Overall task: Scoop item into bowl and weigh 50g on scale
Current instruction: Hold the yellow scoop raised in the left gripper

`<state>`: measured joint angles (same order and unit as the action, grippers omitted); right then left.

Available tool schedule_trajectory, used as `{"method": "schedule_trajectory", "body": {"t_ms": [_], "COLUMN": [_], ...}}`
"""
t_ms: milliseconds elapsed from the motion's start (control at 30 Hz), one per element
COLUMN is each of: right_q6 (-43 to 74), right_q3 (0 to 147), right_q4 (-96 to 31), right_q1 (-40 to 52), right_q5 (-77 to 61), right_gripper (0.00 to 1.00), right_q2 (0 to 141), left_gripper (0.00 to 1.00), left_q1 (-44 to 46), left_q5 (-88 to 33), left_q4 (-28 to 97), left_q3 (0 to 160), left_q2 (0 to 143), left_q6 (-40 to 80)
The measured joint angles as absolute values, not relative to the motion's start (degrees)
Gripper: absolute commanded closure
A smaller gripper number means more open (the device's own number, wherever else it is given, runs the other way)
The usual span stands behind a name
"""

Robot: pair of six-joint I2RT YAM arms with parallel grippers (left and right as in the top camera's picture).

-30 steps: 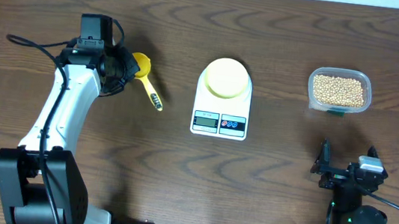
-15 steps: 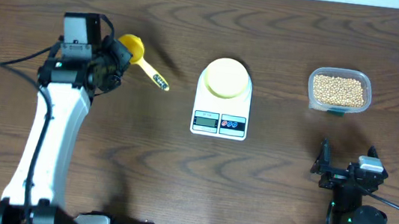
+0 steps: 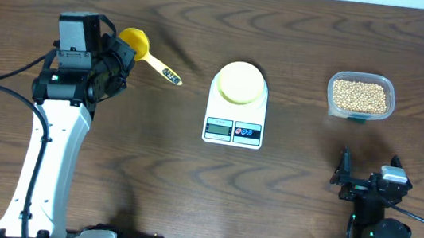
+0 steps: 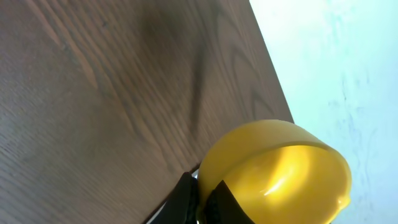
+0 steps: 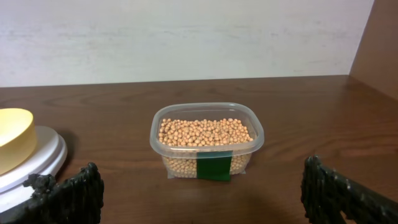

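Left tool [image 3: 120, 54] clamped shut on bright yellow plastic measuring scoop [image 3: 136, 41], gripping at the cup end. The scoop handle sticks out toward the counter's centre. Left wrist view: black fingers [image 4: 186, 198] pinching the wall of the yellow cup [image 4: 280, 168], cup empty, and it looks raised off the brown wood-grain counter [image 3: 284, 191] near the far-left corner, its shadow on the wood just beside it.

Right tool [image 3: 368, 175] has its jaws wide apart with nothing between them, raised well above the counter near the front edge on the right side, facing the far edge.

White flat rectangular digital scale [image 3: 233, 131] sits mid-counter, display toward the front edge. Small round pale yellow-green bowl [image 3: 240, 83] stands on the scale's platform; no beans visible inside.

Clear rectangular plastic tub [image 3: 391, 99] with green label is toward the far-right, well apart from the scale, filled with small round tan beans [image 5: 205, 132]. All beans are in the tub.
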<state>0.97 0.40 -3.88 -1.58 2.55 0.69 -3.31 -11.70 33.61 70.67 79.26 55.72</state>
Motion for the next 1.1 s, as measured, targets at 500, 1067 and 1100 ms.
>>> {"method": "schedule_trajectory", "body": {"t_ms": [500, 1067, 1100], "right_q6": [0.97, 0.97, 0.97], "right_q3": [0.40, 0.40, 0.40], "right_q4": [-3.88, -3.88, -3.88], "right_q1": [-1.58, -1.58, -1.58], "right_q5": [2.55, 2.55, 2.55], "right_gripper": [0.01, 0.01, 0.01], "right_q2": [0.69, 0.69, 0.69], "left_gripper": [0.92, 0.92, 0.92], "left_q1": [-3.31, -3.31, -3.31], "left_q5": [-11.70, -12.19, -12.23], "left_q4": [32.64, 32.53, 32.53], "left_q3": [70.65, 70.67, 70.67], "left_q2": [79.26, 80.27, 80.27], "left_q6": [56.84, 57.21, 57.21]}}
